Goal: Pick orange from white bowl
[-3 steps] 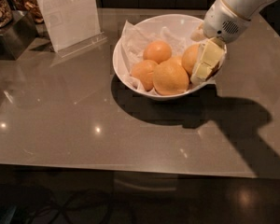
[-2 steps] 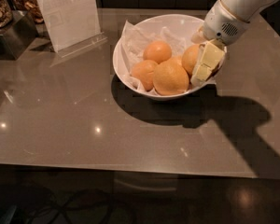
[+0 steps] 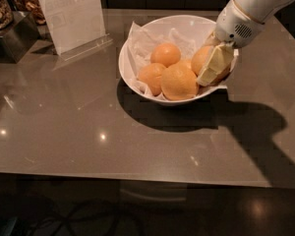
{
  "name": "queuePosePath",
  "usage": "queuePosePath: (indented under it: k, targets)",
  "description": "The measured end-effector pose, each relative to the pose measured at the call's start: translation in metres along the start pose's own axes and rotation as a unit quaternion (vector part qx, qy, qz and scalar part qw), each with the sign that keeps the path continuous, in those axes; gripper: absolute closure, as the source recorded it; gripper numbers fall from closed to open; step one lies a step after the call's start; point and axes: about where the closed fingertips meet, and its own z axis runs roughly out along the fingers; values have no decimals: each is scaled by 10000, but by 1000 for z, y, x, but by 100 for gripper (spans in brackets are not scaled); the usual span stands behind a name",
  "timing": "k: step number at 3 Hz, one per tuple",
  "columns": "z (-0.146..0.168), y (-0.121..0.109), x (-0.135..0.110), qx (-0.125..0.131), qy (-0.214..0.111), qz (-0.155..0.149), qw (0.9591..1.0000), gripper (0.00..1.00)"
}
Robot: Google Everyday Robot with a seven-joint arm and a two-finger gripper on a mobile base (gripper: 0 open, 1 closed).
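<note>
The gripper (image 3: pixel 210 69) is at the right of the white bowl (image 3: pixel 124 58), against the orange's (image 3: pixel 200 58) right flank; I cannot tell whether it grips.

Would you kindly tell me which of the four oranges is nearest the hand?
The rightmost orange, against the right wall of the white bowl: the hand sits right over it, covering its right side. The other three oranges lie further left, uncovered.
</note>
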Motion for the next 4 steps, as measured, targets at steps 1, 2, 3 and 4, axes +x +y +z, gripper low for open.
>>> queuePosePath:
  k: [1,2,3,4]
  targets:
    - [0,0,0,0,0,0,10000,65]
    - [0,0,0,0,0,0,10000,89]
    - [0,0,0,0,0,0,10000,100]
    - [-2,0,-1,0,-1,-1,10000,100]
